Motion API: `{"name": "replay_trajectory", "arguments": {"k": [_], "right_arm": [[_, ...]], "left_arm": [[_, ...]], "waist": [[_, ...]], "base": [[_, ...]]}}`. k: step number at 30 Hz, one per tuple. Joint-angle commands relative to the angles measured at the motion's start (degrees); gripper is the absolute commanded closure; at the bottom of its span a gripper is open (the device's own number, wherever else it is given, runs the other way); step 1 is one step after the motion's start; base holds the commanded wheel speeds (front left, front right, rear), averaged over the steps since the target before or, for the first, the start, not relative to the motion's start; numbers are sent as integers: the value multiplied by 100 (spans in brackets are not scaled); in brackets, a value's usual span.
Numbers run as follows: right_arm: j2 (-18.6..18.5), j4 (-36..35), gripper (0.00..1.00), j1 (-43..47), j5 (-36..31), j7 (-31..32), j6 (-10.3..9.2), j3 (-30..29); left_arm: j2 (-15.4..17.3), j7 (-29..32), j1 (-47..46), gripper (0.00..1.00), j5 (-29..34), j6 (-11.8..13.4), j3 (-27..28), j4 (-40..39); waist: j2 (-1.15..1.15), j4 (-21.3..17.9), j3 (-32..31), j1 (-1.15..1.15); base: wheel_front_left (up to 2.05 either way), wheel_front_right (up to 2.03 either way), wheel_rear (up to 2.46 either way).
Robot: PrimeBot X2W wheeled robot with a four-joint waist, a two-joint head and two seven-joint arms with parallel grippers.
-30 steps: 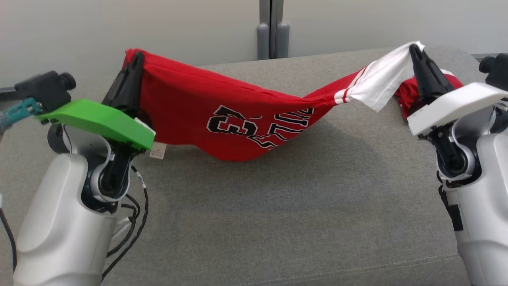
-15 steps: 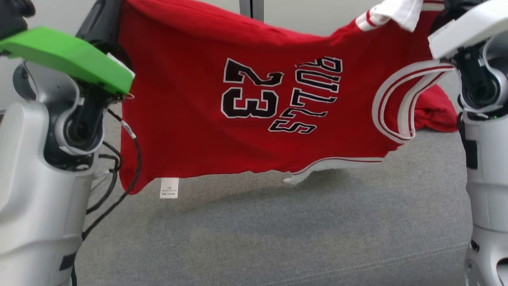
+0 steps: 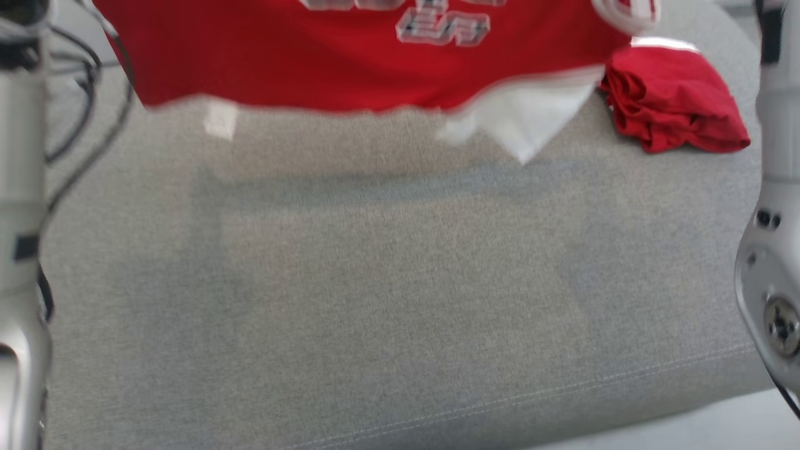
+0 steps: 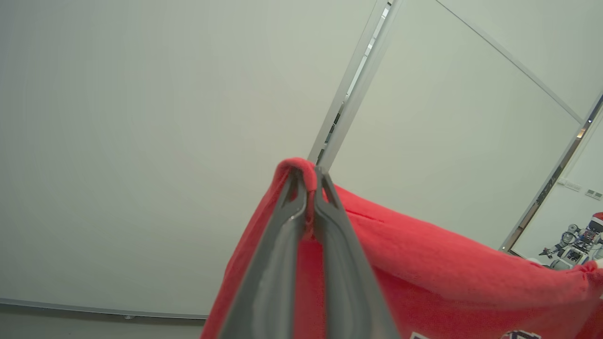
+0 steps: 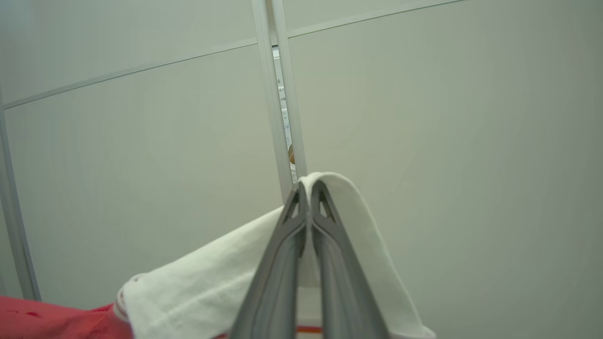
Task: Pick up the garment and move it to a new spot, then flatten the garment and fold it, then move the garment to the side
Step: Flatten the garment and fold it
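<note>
Garment (image 3: 350,69): one red jersey with white trim, hanging spread above the grey cushion (image 3: 387,281), hem seemingly clear of it; grippers: two, both pinched onto it; left gripper (image 4: 308,188) closed tight on a red fold of its edge; right gripper (image 5: 307,188) closed tight on a white part of it; second red cloth (image 3: 675,103): one, bunched, lying on the cushion at far right, just beside the hanging hem; white tag (image 3: 220,119): one, at the hem's left end; left forearm (image 3: 19,187) and right forearm (image 3: 775,237) at the frame sides, both cut off. Head view blurred; jersey's upper part cut off by the top edge; lettering (image 3: 444,28) partly visible, unreadable.
</note>
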Motion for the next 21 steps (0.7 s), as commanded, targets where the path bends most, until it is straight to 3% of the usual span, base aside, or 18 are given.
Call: {"name": "replay_trajectory", "arguments": {"k": [1, 8, 15, 21], "right_arm": [[83, 294, 100, -486, -200, -446, 0, -96], [280, 1347, 100, -1777, -757, -2067, 0, -533], [292, 1863, 100, -2252, -667, -2305, -4, -661], [290, 1592, 100, -2069, -279, -2300, -4, -440]], "left_arm": [[41, -371, -532, 100, 198, -99, 57, 224], [-31, -2051, -1817, 100, 592, -762, 272, 1083], [80, -2452, -2358, 100, 768, -905, 285, 1900], [62, -2738, -2598, 100, 785, -1185, 304, 2364]], "waist": [[0, -279, 1010, 0], [0, -602, 1765, 0], [0, -749, 2276, 0], [0, -719, 2543, 0]], "base": [[0, 0, 0], [0, 0, 0], [0, 0, 0], [0, 0, 0]]}}
